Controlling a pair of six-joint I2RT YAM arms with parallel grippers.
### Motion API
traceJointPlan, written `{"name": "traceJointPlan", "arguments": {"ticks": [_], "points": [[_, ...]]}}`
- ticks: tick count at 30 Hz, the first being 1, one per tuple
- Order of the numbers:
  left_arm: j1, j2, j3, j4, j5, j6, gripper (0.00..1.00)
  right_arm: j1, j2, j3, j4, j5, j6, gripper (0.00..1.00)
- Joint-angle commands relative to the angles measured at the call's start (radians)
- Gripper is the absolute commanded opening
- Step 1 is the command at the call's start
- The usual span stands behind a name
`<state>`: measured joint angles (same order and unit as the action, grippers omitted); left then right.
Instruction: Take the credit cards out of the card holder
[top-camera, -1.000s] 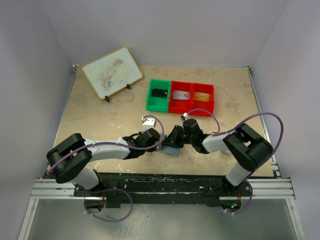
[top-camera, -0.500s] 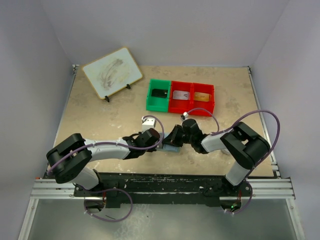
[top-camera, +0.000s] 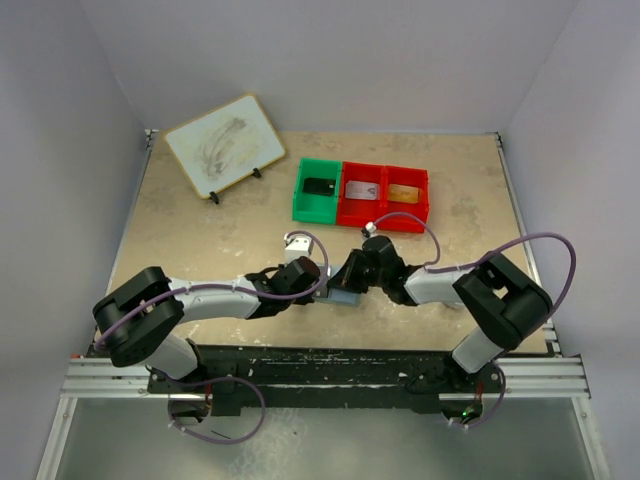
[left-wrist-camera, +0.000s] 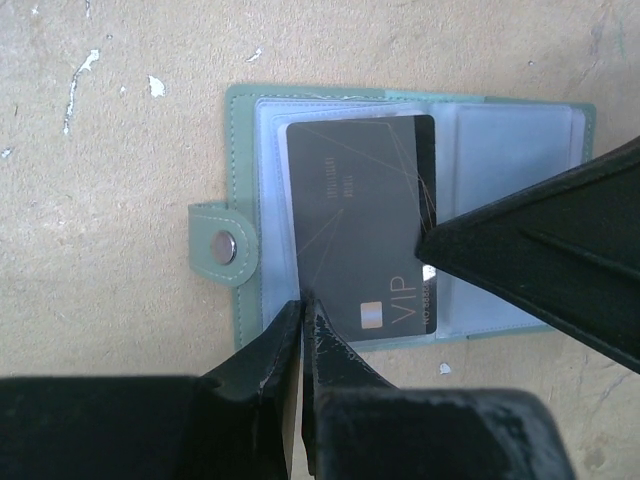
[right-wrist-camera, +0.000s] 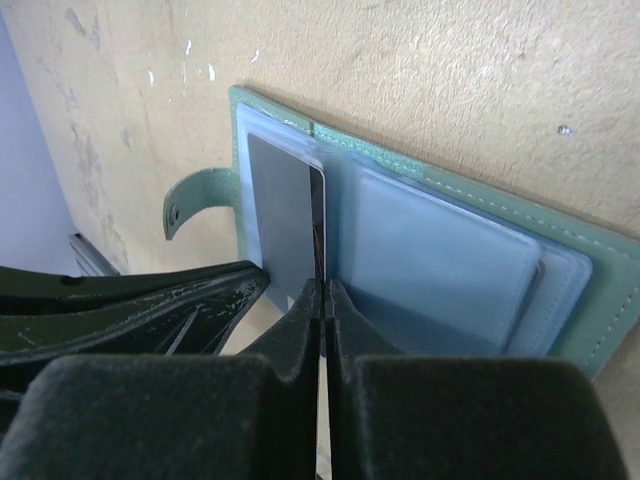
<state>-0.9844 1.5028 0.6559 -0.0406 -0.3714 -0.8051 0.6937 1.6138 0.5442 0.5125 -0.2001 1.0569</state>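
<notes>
1. Card holder (left-wrist-camera: 500, 150), a small grey-green wallet that folds like a book, lies open and flat at the near middle of the beige stone-patterned table (top-camera: 200, 230), between the tips of the two robot arms. Its pale blue-grey sleeved panels face up, and its rounded snap tab (left-wrist-camera: 222, 247) sticks out from one side.
2. A dark grey plastic card (left-wrist-camera: 355, 220) marked "VIP" lies on the panel next to the tab. Its far edge reaches the fold of the card holder.
3. The right gripper (right-wrist-camera: 322, 290) comes in low over the other panel. Its black fingers are clenched on the long edge of the dark grey plastic card nearest the fold; in the right wrist view that edge runs straight into the seam between the fingertips.
4. The left gripper (left-wrist-camera: 303, 310) is clenched with nothing between its fingers. Its tips rest on the near edge of the tab-side panel, at the card's corner.
5. Well behind the arms, a green plastic bin (top-camera: 315, 211) holds a black card (top-camera: 318, 186). Touching it on the right, a red plastic bin (top-camera: 385, 215) with two compartments holds a silver card (top-camera: 361, 189) in one and a gold card (top-camera: 403, 192) in the other.
6. At the back left, a white rectangular board (top-camera: 222, 145) leans tilted on a small black stand.
</notes>
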Motion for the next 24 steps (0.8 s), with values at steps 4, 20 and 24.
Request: {"name": "traceJointPlan", "arguments": {"ticks": [4, 20, 24], "points": [[-0.013, -0.001, -0.033, -0.035, 0.040, -0.023, 0.00, -0.037, -0.086, -0.010, -0.057, -0.015, -0.037, 0.00], [-0.012, -0.023, -0.034, -0.038, 0.035, -0.027, 0.00, -0.083, -0.111, -0.071, -0.020, -0.072, -0.032, 0.00], [-0.013, -0.060, -0.003, -0.039, 0.046, -0.023, 0.10, -0.082, -0.085, -0.064, -0.009, -0.087, -0.036, 0.00]]}}
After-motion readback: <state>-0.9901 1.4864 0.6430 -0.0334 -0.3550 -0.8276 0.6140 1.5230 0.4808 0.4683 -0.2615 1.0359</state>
